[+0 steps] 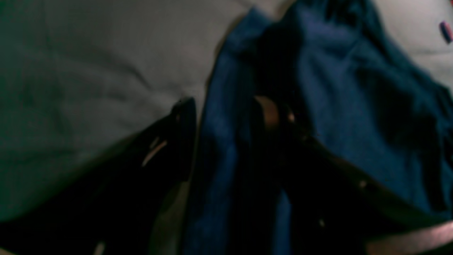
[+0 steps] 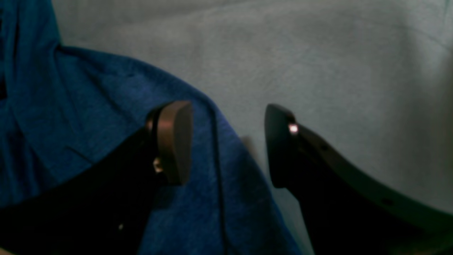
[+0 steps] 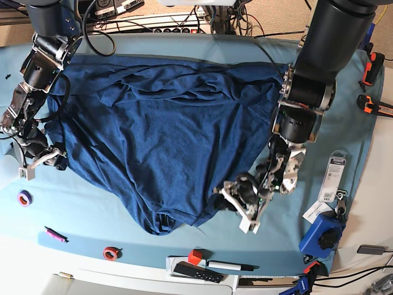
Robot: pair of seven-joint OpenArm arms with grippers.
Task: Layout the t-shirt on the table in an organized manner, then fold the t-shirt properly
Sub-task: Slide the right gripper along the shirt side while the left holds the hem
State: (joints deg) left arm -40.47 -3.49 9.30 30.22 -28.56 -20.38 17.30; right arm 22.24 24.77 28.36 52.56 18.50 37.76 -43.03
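In the left wrist view, blurred and dim, the left gripper [image 1: 226, 109] has its two dark fingers set around a hanging fold of the t-shirt [image 1: 336, 88]; whether they actually pinch the cloth I cannot tell. Pale table [image 1: 88, 71] cover fills the left half.

In the right wrist view, the right gripper [image 2: 228, 141] stands open, holding nothing. One finger is over the t-shirt [image 2: 88, 113], the other over bare table [image 2: 318, 53], with the shirt's edge running between them.

In the base view, the t-shirt [image 3: 166, 129] lies spread and wrinkled from the far edge toward the near edge, bunched at its near tip. The left gripper [image 3: 236, 200] is at the shirt's near right hem, the right gripper [image 3: 40, 157] at its left side. The table [image 3: 92, 209] shows open strips along the near and right edges. A tape ring [image 3: 111, 252], a pen [image 3: 228, 266] and a small package [image 3: 335, 169] lie there; its printing is too small to read.
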